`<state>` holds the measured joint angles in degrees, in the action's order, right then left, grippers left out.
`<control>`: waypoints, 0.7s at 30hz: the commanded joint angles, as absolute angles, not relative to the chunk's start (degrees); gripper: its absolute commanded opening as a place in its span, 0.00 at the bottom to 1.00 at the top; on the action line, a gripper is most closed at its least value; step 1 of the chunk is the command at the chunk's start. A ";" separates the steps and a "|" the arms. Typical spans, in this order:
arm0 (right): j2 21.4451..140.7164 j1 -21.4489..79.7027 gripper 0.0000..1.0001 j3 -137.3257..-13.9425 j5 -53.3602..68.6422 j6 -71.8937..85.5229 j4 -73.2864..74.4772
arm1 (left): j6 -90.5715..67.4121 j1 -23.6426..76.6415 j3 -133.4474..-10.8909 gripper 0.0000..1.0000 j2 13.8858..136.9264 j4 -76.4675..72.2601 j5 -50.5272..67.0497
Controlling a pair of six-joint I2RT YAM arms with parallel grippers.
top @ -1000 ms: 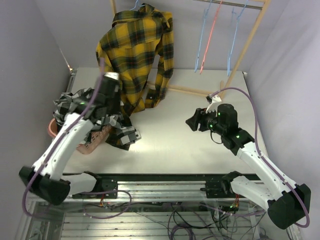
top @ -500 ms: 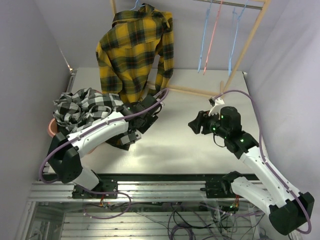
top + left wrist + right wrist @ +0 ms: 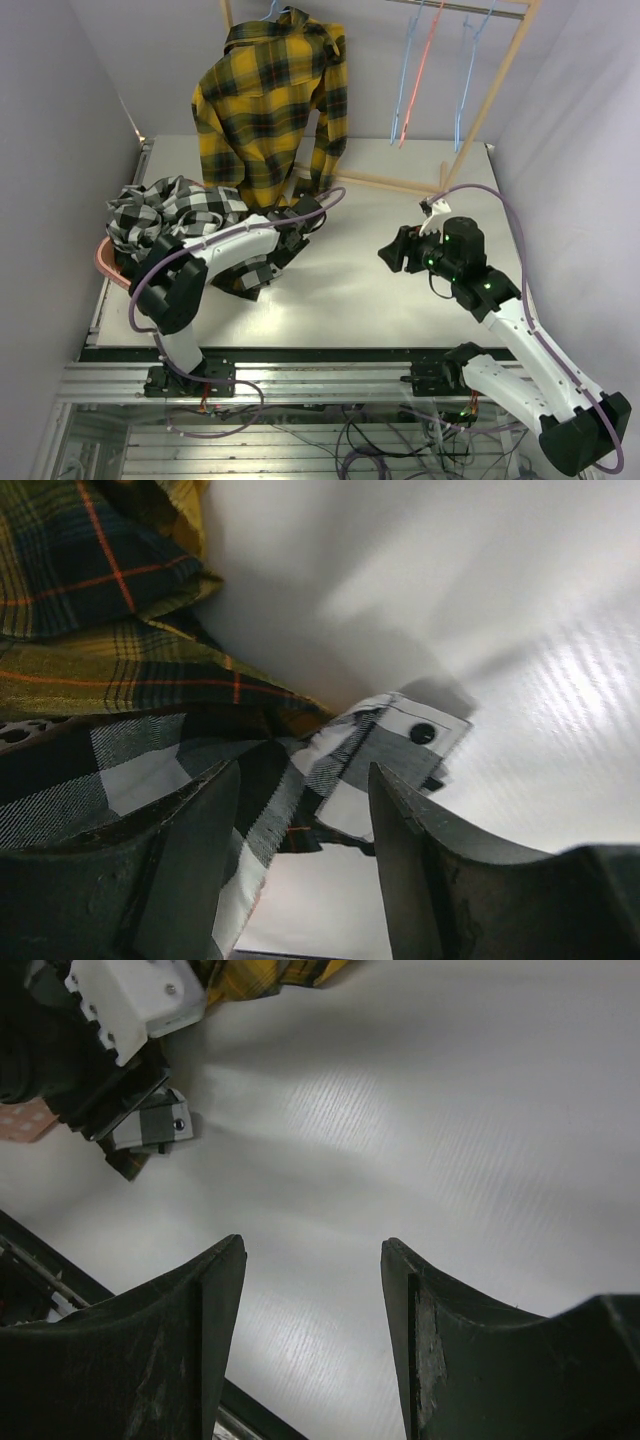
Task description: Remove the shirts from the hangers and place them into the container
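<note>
— Where are the two shirts?
— The checked shirt [image 3: 170,215] is off any hanger, heaped over the pink basket [image 3: 103,262] at the left edge of the surface [image 3: 340,290]. It sits more on the rim than down inside. One sleeve trails out across the surface, and its cuff [image 3: 400,750] lies flat with a dark button showing
— And the yellow one?
— The yellow plaid shirt [image 3: 270,110] hangs from a light blue hanger [image 3: 272,12] on the wooden rack [image 3: 495,85] at the back. Its tail comes down just beside the checked heap
— What about the left gripper [image 3: 303,780]?
— It's low over the trailing sleeve with its fingers apart. The checked cloth shows in the gap between them, and I can't see it pinched
— And the right gripper [image 3: 312,1250]?
— That one is well off to the right with its fingers spread and only bare surface between them. It holds nothing
— Any other hangers?
— Three bare hangers [image 3: 405,80] on the rack's right side, two blue with a pink-red one between them
</note>
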<state>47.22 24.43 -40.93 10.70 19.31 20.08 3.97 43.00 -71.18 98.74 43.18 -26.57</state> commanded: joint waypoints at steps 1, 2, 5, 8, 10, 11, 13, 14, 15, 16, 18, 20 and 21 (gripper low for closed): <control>46.21 24.35 0.57 -40.20 10.73 19.25 20.37 | 1.63 41.81 -72.08 0.65 100.52 44.39 -34.24; 46.27 24.35 0.57 -40.02 10.76 19.25 20.31 | 1.53 41.67 -71.82 0.65 100.48 44.13 -35.16; 46.51 24.35 0.57 -39.92 10.85 19.31 20.21 | 0.90 40.49 -71.23 0.62 100.81 44.21 -35.69; 46.48 24.35 0.57 -40.27 10.75 19.25 20.18 | 0.01 39.42 -70.98 0.56 101.45 44.24 -34.58; 46.41 24.35 0.57 -40.49 10.53 19.08 20.25 | -0.25 38.97 -70.79 0.42 102.12 44.44 -33.85; 46.41 24.35 0.57 -40.59 10.46 19.03 20.35 | -0.45 38.73 -70.91 0.31 102.44 44.69 -33.40; 46.57 24.35 0.57 -40.77 10.36 18.98 20.48 | -0.81 38.42 -71.05 0.23 102.92 45.13 -32.17; 46.62 24.35 0.57 -40.78 10.29 18.96 20.52 | -1.01 38.30 -71.16 0.23 103.06 45.33 -31.64; 46.60 24.35 0.57 -40.74 10.34 19.04 20.42 | -1.17 38.28 -71.07 0.24 103.07 45.43 -31.16; 46.54 24.35 0.57 -40.70 10.41 19.14 20.36 | -1.22 38.30 -70.97 0.25 103.02 45.45 -30.62; 46.54 24.35 0.57 -40.69 10.51 19.29 20.39 | -1.36 38.27 -70.82 0.27 102.91 45.67 -29.47; 46.49 24.35 0.57 -40.47 10.48 19.34 20.18 | -1.49 38.26 -70.63 0.28 102.83 45.70 -28.55; 46.53 24.37 0.57 -40.47 10.42 19.41 20.09 | -1.49 38.25 -70.52 0.26 102.90 45.75 -28.44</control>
<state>46.85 24.43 -40.51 10.72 19.31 20.25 -0.51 38.46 -71.16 102.87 44.60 -31.03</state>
